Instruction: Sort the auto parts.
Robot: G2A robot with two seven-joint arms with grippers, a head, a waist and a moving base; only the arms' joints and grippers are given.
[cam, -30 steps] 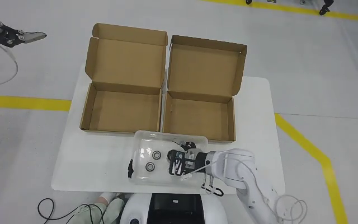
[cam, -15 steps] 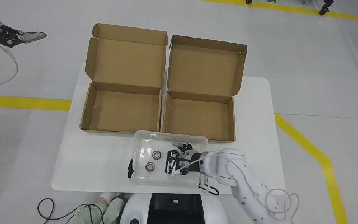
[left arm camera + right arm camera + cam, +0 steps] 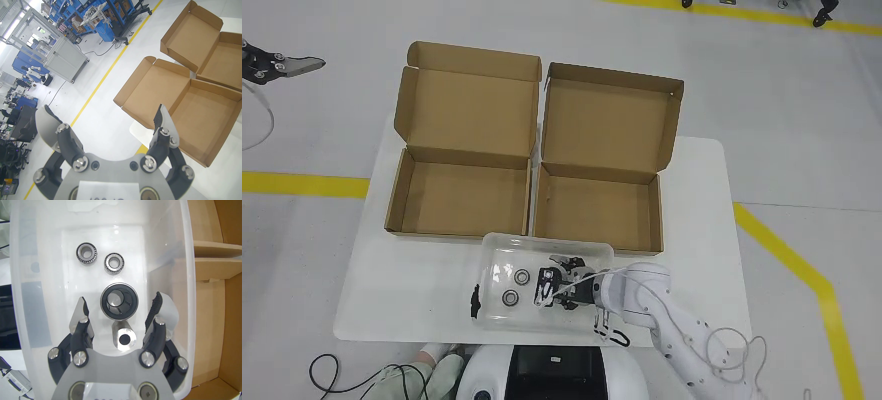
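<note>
The right gripper (image 3: 120, 299) hangs inside the clear plastic bin (image 3: 168, 256) at the near edge of the white surface (image 3: 402, 290). Its fingers are spread to either side of the large black-faced steel bearing (image 3: 104, 301) and touch nothing. A short silver metal cylinder (image 3: 124, 338) lies just behind that bearing, under the palm, and two small steel roller bearings (image 3: 86, 253) (image 3: 114, 263) sit farther along the bin floor. If the fingers close here, they may slide off the bearing's smooth round rim. They may also catch the cylinder with it, and the outer finger (image 3: 157, 302) is close enough to the bin wall to drag it. The left gripper (image 3: 105, 111) is held out over the floor, fingers wide apart and empty. Two open brown cardboard boxes (image 3: 460, 198) (image 3: 599, 210) wait beyond the bin; nothing marks which part belongs in which. Whether the fingertips reach the bin floor is unclear.
</note>
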